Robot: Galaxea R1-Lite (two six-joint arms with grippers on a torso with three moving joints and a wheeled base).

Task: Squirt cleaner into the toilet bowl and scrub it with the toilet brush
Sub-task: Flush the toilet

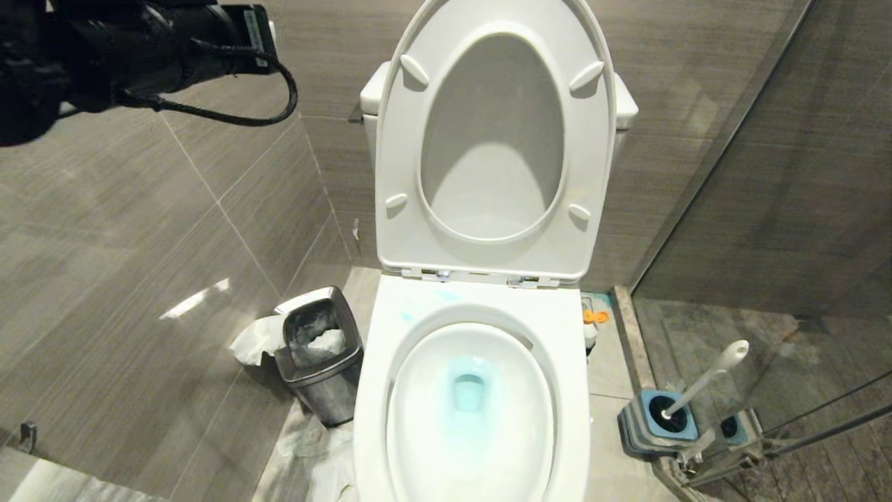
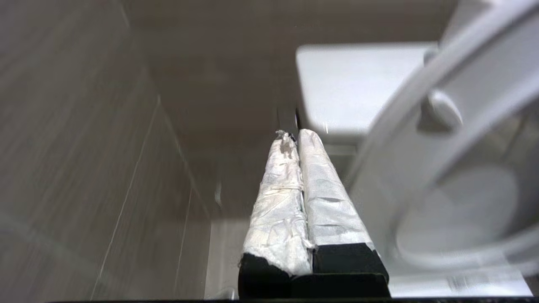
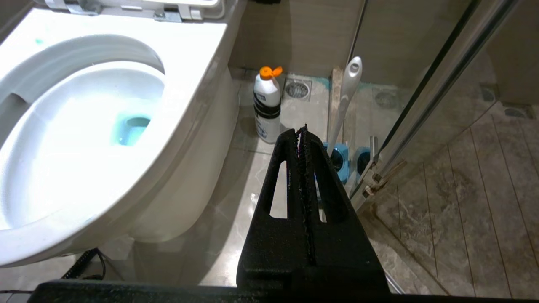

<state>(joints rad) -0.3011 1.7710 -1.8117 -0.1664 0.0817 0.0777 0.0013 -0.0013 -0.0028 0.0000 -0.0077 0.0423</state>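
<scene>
The white toilet bowl (image 1: 380,390) stands in the middle, with seat and lid (image 1: 488,139) raised and blue-tinted water (image 1: 468,390) at its bottom. The cleaner (image 3: 267,110), a white bottle with an orange cap, stands on the floor right of the toilet. Beside it the toilet brush (image 1: 704,380) rests in its blue-grey holder (image 1: 658,418), white handle leaning. My left gripper (image 2: 293,134), its fingers wrapped in white tape, is shut and empty, held high beside the raised seat near the cistern (image 2: 358,84). My right gripper (image 3: 302,129) is shut and empty, low over the floor, pointing toward the bottle and the brush (image 3: 347,97).
A small steel waste bin (image 1: 319,352) with crumpled paper stands left of the toilet, with white sheet on the floor around it. A glass shower door (image 1: 766,174) with a metal frame closes the right side. A floor drain (image 3: 297,89) lies behind the bottle. Tiled wall is on the left.
</scene>
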